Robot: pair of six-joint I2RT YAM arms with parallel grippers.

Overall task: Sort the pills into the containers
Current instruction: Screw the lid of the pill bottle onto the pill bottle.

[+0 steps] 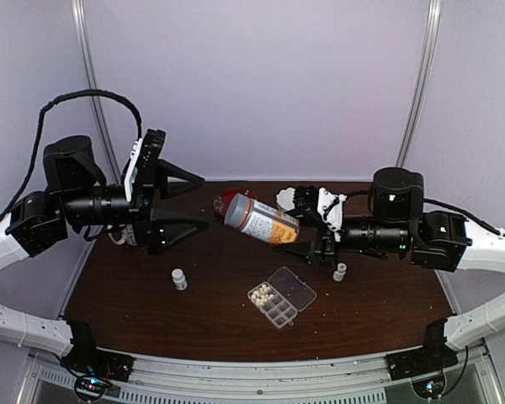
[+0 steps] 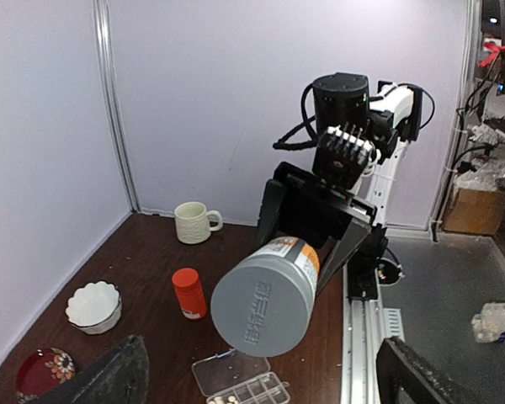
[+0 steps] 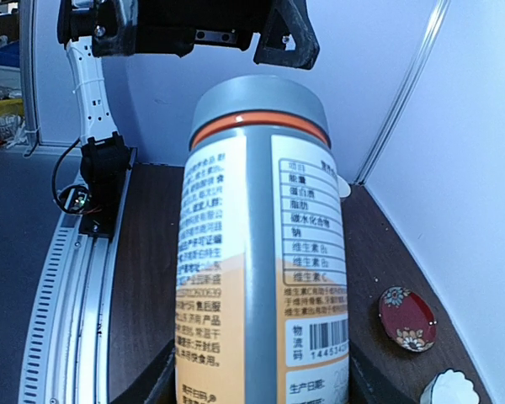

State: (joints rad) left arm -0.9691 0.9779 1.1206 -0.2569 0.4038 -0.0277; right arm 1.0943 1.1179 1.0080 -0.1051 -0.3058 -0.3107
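Clear thin plastic pill box [image 1: 283, 313], lid open, on the counter [image 1: 151, 311] beneath the grey-capped bottle [image 1: 257, 217]: likely light, stiff, apt to skid, best steadied by its side walls. Whitish pills [image 1: 261, 295] in its end cells: tiny, probably hard, prone to roll, best pinched singly. Right fingers [image 1: 301, 249] clenched on the bottle body, left fingers [image 1: 181, 227] spread wide and empty just off the bottle's cap, pills well below both.

Grey-capped bottle [image 2: 263, 307] clamped in right jaws, cap toward camera; pill box [image 2: 229, 370] below, lid open; orange bottle [image 2: 189, 292] beside.
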